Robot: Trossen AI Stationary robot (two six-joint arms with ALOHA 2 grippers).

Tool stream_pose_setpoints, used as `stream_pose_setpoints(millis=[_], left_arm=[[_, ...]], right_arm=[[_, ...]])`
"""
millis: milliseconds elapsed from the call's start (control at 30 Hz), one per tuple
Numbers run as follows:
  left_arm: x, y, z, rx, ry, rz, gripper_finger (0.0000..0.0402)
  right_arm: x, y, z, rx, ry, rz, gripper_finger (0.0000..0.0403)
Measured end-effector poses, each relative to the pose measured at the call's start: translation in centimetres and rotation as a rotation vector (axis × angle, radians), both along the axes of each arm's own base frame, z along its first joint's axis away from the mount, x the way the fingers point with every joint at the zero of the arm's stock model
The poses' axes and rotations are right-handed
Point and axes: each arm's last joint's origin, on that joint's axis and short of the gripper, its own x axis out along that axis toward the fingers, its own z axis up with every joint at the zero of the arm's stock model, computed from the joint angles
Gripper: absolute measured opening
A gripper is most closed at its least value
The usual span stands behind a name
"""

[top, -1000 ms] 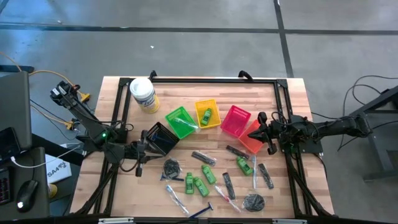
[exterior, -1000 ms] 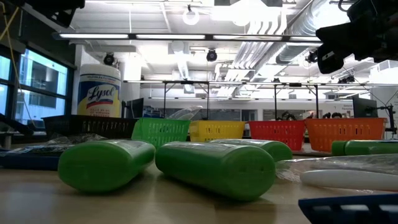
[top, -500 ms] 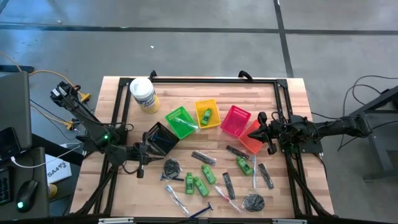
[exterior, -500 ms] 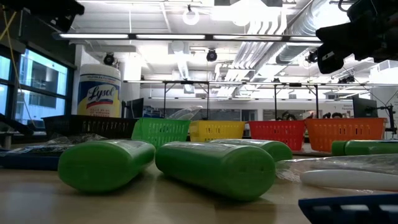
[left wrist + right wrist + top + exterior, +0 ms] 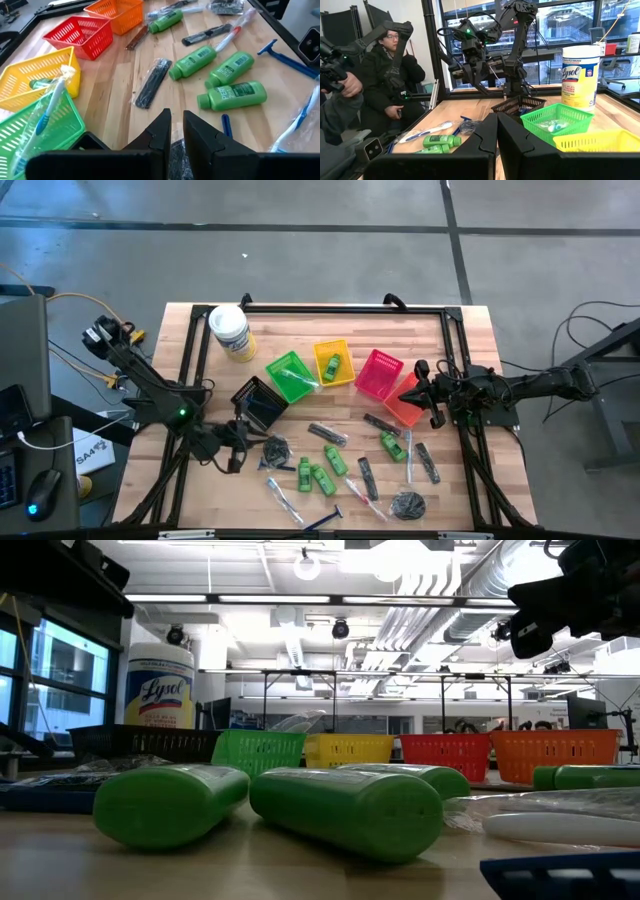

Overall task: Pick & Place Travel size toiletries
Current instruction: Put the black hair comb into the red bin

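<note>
The travel size toiletries lie scattered on the near half of the wooden table: green mini bottles [image 5: 322,475] [image 5: 231,95], a black comb [image 5: 328,433] [image 5: 152,82], toothbrushes in clear wrappers [image 5: 283,498], a blue-handled razor [image 5: 325,520] [image 5: 286,56] and dark coiled bundles [image 5: 275,448] [image 5: 407,505]. My left gripper [image 5: 244,452] [image 5: 176,122] hangs low just left of the nearer bundle [image 5: 175,152], with a narrow gap between its fingers and nothing in it. My right gripper [image 5: 420,390] [image 5: 496,131] waits shut over the orange basket [image 5: 405,405].
A row of small baskets crosses the table's middle: black [image 5: 260,402], green [image 5: 290,375], yellow [image 5: 335,362] with a green bottle inside, red [image 5: 378,372]. A white Lysol tub [image 5: 230,332] stands at the far left. A person [image 5: 390,75] sits beyond the table's left side.
My left gripper has moved down and toward the table's near edge, away from the black basket and closer to the dark coiled bundle. The gap between its fingers looks unchanged. None of the toiletries has moved.
</note>
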Motion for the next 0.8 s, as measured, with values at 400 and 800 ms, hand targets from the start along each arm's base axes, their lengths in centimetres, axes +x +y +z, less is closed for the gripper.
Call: stream_pose_setpoints(millis=[400, 800], left_arm=[[0.2, 0.1, 3.4, 0.005, -0.048, 0.097, 0.0047], [4.8, 4.2, 2.1, -0.144, 0.099, 0.156, 0.0047]], right_arm=[[0.0, 0.1, 0.0, 0.000, 0.001, 0.022, 0.0003], [0.0, 0.1, 0.0, -0.003, -0.001, 0.023, 0.0003]])
